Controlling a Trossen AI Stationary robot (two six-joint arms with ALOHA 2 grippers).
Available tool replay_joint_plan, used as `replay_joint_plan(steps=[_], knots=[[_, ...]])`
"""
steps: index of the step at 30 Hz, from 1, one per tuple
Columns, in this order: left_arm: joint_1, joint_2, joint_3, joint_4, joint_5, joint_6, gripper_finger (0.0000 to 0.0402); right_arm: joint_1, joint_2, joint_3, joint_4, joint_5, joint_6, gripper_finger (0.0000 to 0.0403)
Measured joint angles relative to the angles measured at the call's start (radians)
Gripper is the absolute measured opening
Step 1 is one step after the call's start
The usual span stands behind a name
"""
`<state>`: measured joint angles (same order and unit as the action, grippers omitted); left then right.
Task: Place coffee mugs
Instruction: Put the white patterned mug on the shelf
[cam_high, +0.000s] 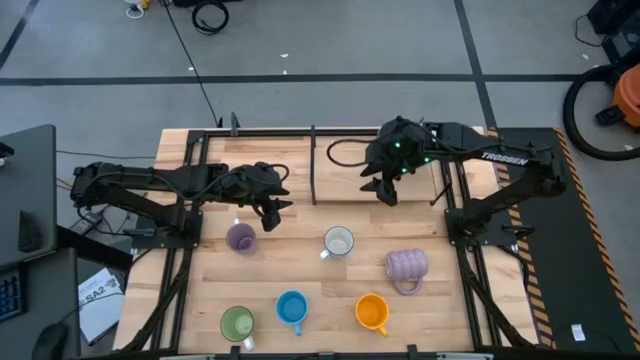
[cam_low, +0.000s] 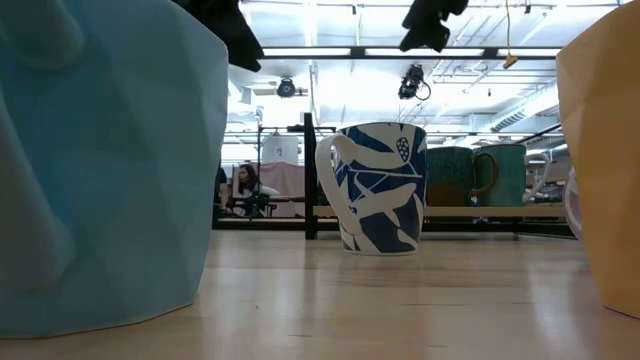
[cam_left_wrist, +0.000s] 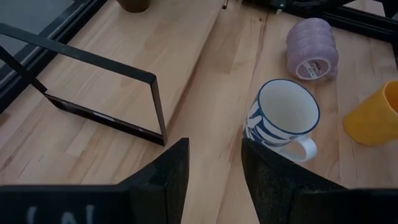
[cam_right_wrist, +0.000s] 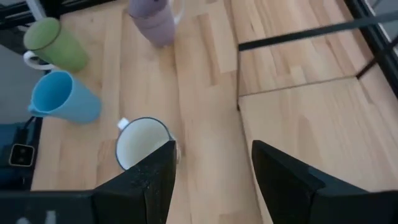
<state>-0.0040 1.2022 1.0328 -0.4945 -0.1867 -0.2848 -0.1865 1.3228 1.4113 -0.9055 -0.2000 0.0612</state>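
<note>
Between both grippers, the white mug with blue leaves (cam_high: 339, 242) stands upright, mouth up, out toward the table's near edge.

Your left gripper (cam_high: 270, 210) hangs open and empty, with this mug ahead and just to its right; its handle points away from the lying ribbed lavender mug (cam_high: 406, 266). Your right gripper (cam_high: 385, 190), also open and empty, hovers above and behind it. The left looks slightly nearer, I judge, though its nearest neighbour is the small lilac mug (cam_high: 240, 237).

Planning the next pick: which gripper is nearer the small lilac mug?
Left. The left gripper hangs just beside the small lilac mug, toward the table's back; the right gripper is far across the table, fingers open.
</note>
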Motion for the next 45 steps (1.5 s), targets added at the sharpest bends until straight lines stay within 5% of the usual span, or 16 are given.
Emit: replay_joint_plan(steps=[17,33,45], knots=[[0.000,0.002,0.000,0.002,0.000,0.000,0.0153,0.179,0.046,0.000,0.072,-0.002,0.060,0.0215],[0.000,0.002,0.000,0.003,0.000,-0.001,0.0153,0.217,0.285,-0.001,0.005,0.053,0.469,0.0215],[0.000,0.002,0.000,0.003,0.000,0.000,0.0153,0.244,0.374,0.000,-0.064,0.101,0.566,0.0215]])
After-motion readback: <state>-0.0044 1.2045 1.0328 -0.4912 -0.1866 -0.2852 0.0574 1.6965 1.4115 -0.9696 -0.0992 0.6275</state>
